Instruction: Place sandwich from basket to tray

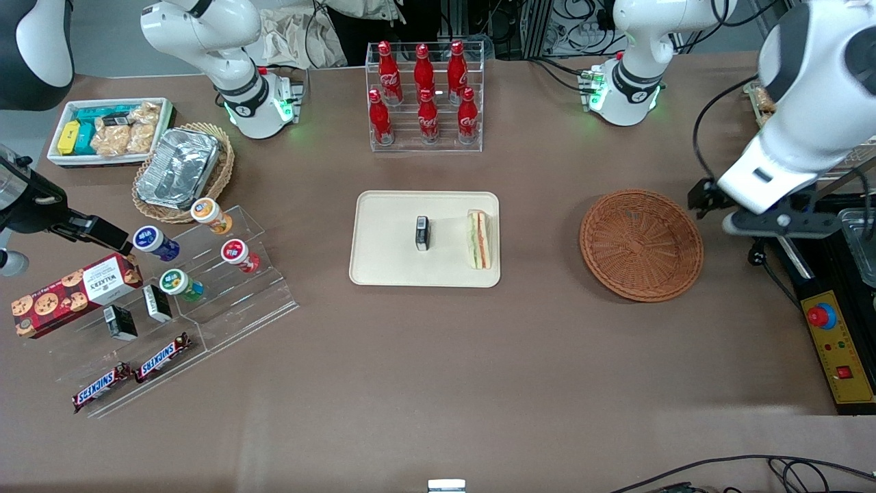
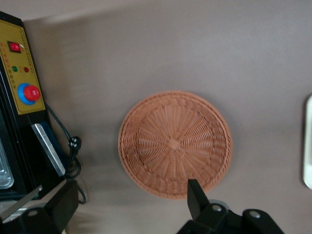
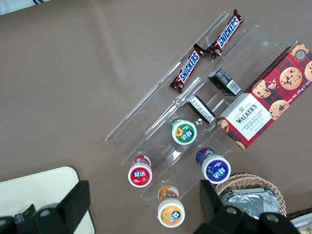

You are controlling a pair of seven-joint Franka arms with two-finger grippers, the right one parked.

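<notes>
sandwich (image 1: 479,239) on tray (image 1: 390,263); gripper (image 2: 131,204) above basket (image 2: 174,144).

We find the sandwich (image 1: 479,239) on the tray (image 1: 383,267), at the tray's edge toward the basket (image 1: 641,244), with a small box (image 1: 423,233) beside it near the tray's middle. The basket sits apart from the tray, toward the working arm's end of the table. The gripper (image 2: 131,207) hangs above the table just beside the basket, with its fingers spread apart.
</notes>
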